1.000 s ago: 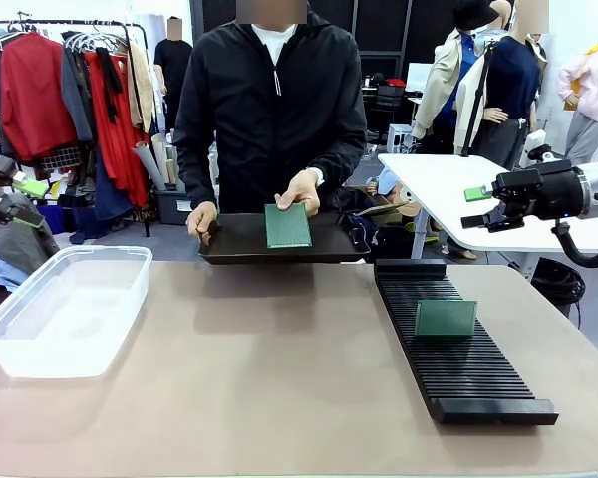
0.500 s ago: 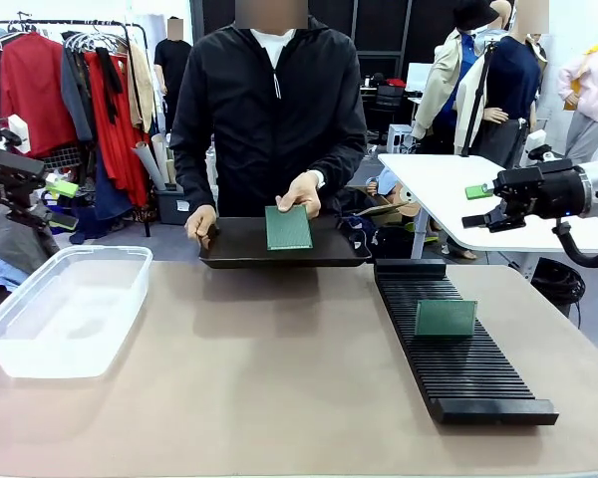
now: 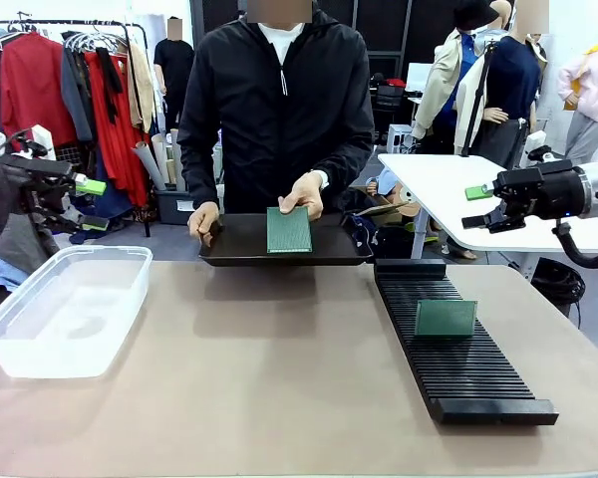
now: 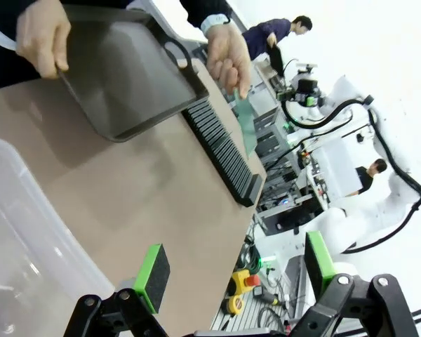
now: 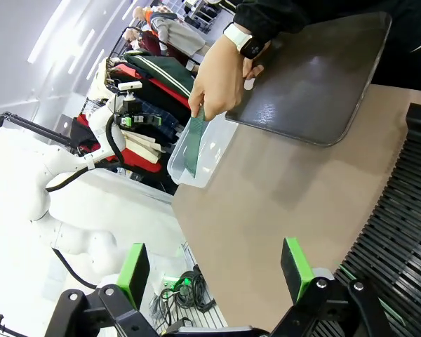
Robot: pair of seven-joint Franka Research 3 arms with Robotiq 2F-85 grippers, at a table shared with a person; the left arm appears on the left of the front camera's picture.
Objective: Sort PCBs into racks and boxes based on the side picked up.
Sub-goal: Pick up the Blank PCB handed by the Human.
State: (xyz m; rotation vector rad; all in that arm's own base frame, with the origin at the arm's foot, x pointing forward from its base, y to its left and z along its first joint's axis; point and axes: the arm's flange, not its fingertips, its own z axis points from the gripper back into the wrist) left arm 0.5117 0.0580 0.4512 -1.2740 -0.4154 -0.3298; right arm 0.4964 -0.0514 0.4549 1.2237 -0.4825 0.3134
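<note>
**Left arm swings in as a board is offered**

Left gripper has travelled in from the 9 o'clock edge toward the table over the last second. The right gripper has not budged.

The offered PCB is held up in front of the black tray at 12 o'clock. The person's hand grips its top edge, and what looks like the lighter dotted face is toward me. A second PCB leans in the slotted rack at 3 o'clock. The clear box at 9 o'clock holds no board that I can make out.

My left jaws are spread wide with nothing between them, hovering near the box's far end. My right jaws are equally wide and empty, parked off the table at 2 o'clock.

I read this as the approach to a handover. The left arm looks like the one to take the board, and the side it picks up should decide rack or box.
</note>
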